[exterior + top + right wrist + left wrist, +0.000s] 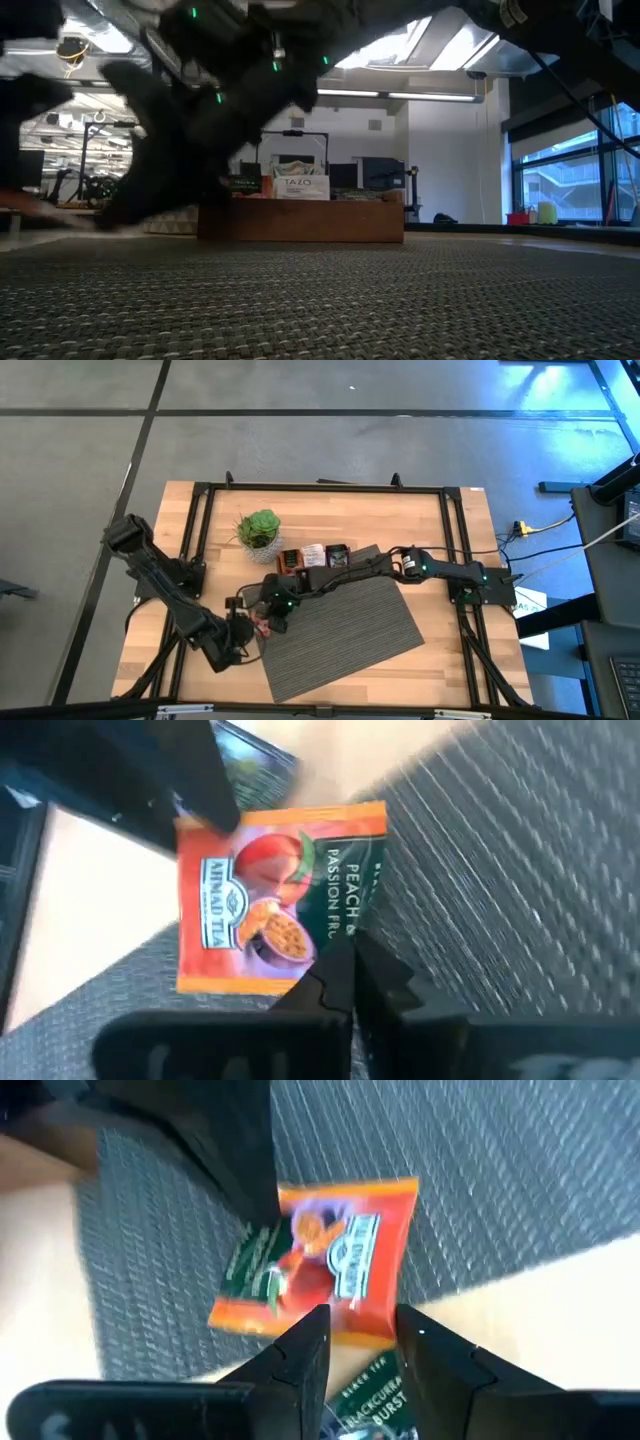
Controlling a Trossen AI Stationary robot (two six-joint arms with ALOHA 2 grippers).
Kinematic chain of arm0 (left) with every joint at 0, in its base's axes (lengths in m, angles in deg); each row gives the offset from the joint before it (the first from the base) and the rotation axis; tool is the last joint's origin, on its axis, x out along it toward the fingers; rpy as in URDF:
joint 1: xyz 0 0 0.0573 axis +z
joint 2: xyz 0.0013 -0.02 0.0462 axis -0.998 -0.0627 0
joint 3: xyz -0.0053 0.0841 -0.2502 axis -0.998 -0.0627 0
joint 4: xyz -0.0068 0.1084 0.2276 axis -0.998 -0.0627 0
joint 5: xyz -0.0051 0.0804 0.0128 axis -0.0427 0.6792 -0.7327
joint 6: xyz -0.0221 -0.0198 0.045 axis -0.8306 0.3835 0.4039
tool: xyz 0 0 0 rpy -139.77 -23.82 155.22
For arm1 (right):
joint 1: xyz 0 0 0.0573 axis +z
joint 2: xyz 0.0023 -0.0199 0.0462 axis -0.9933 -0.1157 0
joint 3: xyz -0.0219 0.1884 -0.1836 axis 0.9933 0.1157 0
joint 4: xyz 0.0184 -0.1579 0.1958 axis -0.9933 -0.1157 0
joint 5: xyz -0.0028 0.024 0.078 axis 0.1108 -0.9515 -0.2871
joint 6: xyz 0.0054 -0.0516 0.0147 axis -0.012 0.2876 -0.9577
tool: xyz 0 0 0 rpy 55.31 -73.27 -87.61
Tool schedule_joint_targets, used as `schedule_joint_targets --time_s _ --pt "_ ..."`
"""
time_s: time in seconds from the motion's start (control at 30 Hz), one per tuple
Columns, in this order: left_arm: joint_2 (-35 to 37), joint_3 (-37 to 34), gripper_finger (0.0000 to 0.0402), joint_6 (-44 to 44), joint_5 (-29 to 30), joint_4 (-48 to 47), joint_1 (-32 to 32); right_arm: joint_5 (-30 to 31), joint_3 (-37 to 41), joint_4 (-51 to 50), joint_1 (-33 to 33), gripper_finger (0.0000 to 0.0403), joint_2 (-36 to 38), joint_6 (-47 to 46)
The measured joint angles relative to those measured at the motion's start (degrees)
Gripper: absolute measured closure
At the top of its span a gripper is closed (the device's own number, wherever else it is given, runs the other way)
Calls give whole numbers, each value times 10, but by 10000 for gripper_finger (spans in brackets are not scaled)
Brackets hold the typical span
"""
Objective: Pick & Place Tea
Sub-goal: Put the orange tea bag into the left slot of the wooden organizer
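right gripper jaws closed on orange tea sachet at mat edge; left gripper jaws open beside it.

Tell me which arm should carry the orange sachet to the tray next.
Right. The right pincer looks shut on an edge of the orange sachet, the left pincer stands open beside it, and the wooden tray lies along the right arm.
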Motion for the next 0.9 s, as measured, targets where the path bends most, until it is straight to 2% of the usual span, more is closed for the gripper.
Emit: schedule_joint_targets --time_s 0.1,0.23,0.33,0.43,0.53,0.7,0.8,0.9 --pt "40 -1 292 -1 29 -3 -8 0 -54 -66 0 399 0 51" --pt "81 0 292 -14 101 4 -30 2 -131 -206 9 400 1 121" --pt "95 0 292 -16 145 4 -50 28 -159 -299 18 401 11 152" --pt "103 0 292 -27 183 5 -68 75 -130 -340 24 401 47 164" --pt "103 1 292 -30 206 5 -79 150 -109 -380 31 401 85 174" --pt "103 1 292 -56 213 5 -89 268 -58 -430 42 401 161 167" --pt "102 1 292 -81 210 5 -97 320 10 -426 43 402 226 160" --pt "102 2 292 -103 209 5 -105 331 114 -366 41 402 302 147"
